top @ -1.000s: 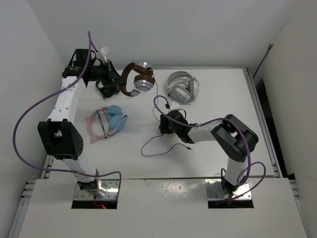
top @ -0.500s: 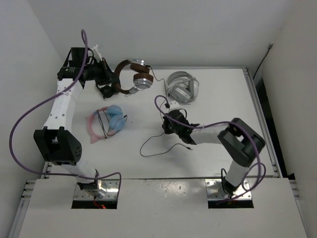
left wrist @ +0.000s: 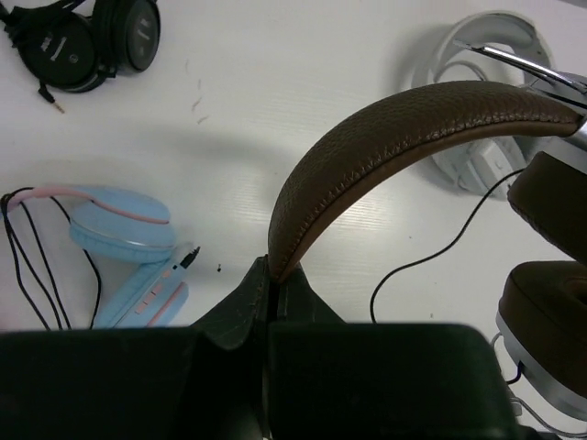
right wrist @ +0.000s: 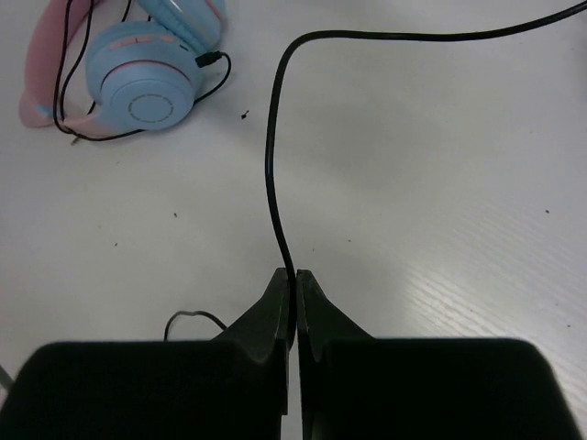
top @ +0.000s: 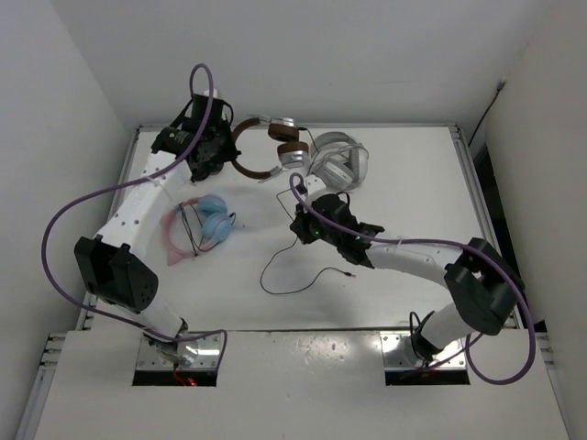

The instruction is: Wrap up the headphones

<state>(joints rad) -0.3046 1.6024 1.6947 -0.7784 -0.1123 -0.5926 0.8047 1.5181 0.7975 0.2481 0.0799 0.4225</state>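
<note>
While the headphones sit clamped by the headband in the left tool, earcups to its right, the cable leads straight ahead from the right tool, pinched on it; winding likely falls to that arm.

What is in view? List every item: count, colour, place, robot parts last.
brown headphones: one, brown and silver, far side, middle.
black cable: one, black, trailing from them onto mid-table.
large headphones: one, white-grey, right of the brown pair.
blue headphones: one, blue and pink, left of centre.
small headphones: one, black, partly hidden beneath the left pincer.
table: one, white.
left pincer: one, black, shut on the brown headband.
right pincer: one, black, shut on the cable.
</note>
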